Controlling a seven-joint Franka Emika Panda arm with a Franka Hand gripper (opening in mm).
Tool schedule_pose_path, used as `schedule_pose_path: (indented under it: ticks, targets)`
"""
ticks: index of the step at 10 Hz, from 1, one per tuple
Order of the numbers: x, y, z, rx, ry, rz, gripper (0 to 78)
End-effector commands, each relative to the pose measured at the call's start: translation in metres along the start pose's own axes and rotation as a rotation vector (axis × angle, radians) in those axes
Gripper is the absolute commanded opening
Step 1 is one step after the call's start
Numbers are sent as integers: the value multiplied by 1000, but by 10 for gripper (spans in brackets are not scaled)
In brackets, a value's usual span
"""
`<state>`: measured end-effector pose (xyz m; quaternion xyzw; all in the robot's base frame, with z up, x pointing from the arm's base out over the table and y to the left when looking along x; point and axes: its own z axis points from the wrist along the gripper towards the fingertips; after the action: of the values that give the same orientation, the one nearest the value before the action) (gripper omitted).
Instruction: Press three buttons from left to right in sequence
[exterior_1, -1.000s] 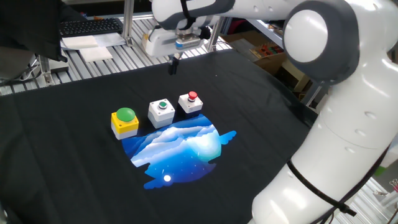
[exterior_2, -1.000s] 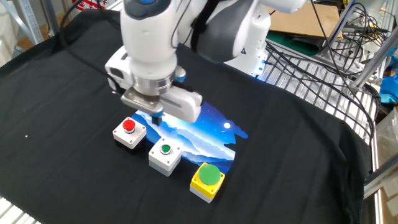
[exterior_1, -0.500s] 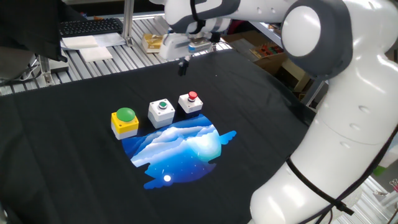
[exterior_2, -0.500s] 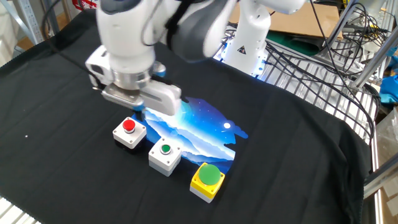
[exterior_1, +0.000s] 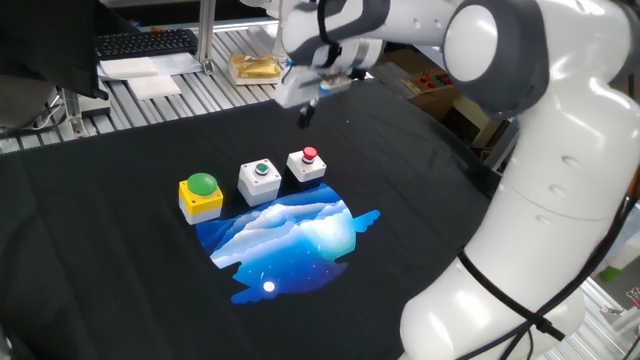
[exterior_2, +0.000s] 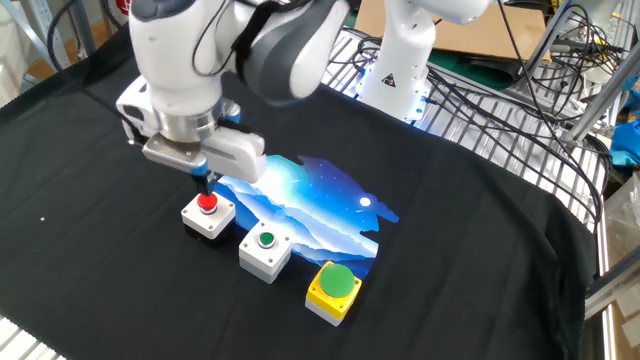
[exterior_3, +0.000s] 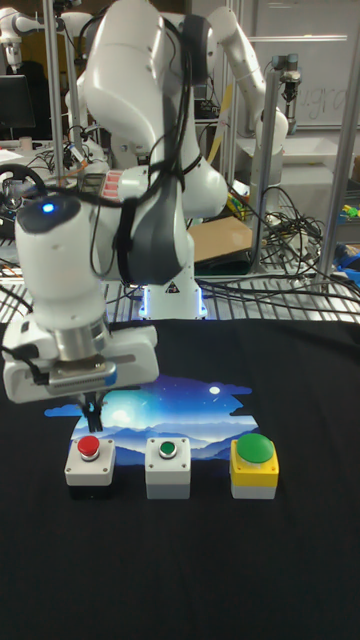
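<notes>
Three buttons stand in a row on the black cloth. They are a yellow box with a big green dome (exterior_1: 201, 193) (exterior_2: 333, 288) (exterior_3: 254, 465), a white box with a small green button (exterior_1: 261, 178) (exterior_2: 266, 250) (exterior_3: 168, 464), and a white box with a small red button (exterior_1: 307, 164) (exterior_2: 208, 213) (exterior_3: 89, 460). My gripper (exterior_1: 306, 118) (exterior_2: 205, 183) (exterior_3: 90, 412) points straight down and hovers a short way above the red button box, not touching it. Its fingers meet in a single dark tip, shut on nothing.
A blue mountain print (exterior_1: 290, 235) lies on the black cloth (exterior_1: 120, 280) beside the boxes. A keyboard (exterior_1: 145, 42) and papers (exterior_1: 140, 75) sit past the cloth's far edge. The robot base (exterior_2: 395, 70) and cables (exterior_2: 500, 90) stand at one side.
The gripper has travelled sideways along the row, from near the middle box to above the red button box. The boxes have not moved.
</notes>
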<state>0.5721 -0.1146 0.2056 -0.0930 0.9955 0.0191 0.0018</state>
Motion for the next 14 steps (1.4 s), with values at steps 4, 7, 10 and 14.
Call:
schedule_pose_path:
  ticks: [4,7,10,14]
  targets:
    - [-8,7,18,1,56,17,0]
    - [-14,14,3,3,56,12,0]
    - [-19,19,-24,15,59,22,0]
    - [-21,23,-36,13,41,25,0]
